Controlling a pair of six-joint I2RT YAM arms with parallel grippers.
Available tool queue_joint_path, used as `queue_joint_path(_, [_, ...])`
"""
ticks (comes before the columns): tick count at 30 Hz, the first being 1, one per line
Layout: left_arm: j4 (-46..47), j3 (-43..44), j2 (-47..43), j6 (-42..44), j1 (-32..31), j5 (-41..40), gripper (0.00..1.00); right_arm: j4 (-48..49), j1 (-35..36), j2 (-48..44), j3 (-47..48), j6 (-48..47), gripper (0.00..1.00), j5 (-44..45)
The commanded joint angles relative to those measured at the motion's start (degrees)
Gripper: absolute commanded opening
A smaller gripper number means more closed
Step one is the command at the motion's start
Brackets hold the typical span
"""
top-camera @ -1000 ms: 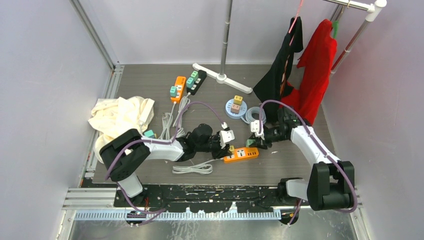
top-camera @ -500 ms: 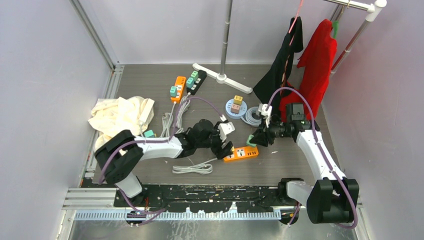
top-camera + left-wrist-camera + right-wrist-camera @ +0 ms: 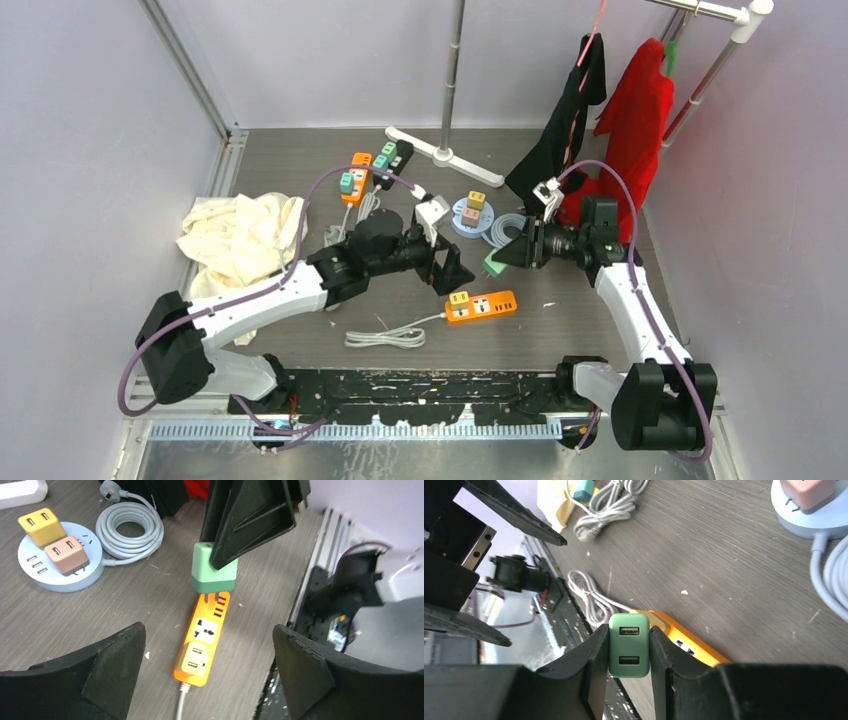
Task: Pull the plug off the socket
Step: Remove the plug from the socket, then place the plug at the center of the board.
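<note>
The orange power strip [image 3: 486, 305] lies flat on the table with a yellow plug [image 3: 459, 298] seated at its left end. My right gripper [image 3: 497, 259] is shut on a green two-port plug [image 3: 629, 645], which hangs free above the strip's [image 3: 689, 641] right end. In the left wrist view the green plug [image 3: 214, 571] hovers over the strip [image 3: 203, 632], clamped between the right gripper's black fingers [image 3: 250, 520]. My left gripper [image 3: 447, 268] is open and raised above the strip's left part, with nothing between its fingers [image 3: 117, 655].
A round grey socket hub [image 3: 458, 222] carries a yellow and a pink plug, next to a coiled grey cable [image 3: 505, 232]. Orange [image 3: 356, 178] and black [image 3: 398, 160] strips lie at the back. Cream cloth [image 3: 240, 235] is at the left; black [image 3: 560, 140] and red [image 3: 635, 130] garments hang at the right.
The left gripper let go of the strip, opened wide and rose almost straight up. The right gripper lifted the green plug up off the strip.
</note>
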Motion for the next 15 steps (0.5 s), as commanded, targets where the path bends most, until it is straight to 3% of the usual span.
queue_joint_path(1, [-5.9,5.5,-1.9,-9.9,2.0,-1.3,0.97,16.5,-0.3,0.6,-2.3,21.7,0.04,-4.0])
queue_joint_path(8, [-10.8,12.8,0.7,-13.9,2.4,-0.8,0.93,20.7,-0.4,3.3,-3.0,31.5,0.06,-3.9])
queue_joint_path(15, [-27.6,25.1,8.1,-4.8,-3.6,-14.4,0.91,22.5,-0.3,7.3,-2.6,36.3,0.06,-4.3])
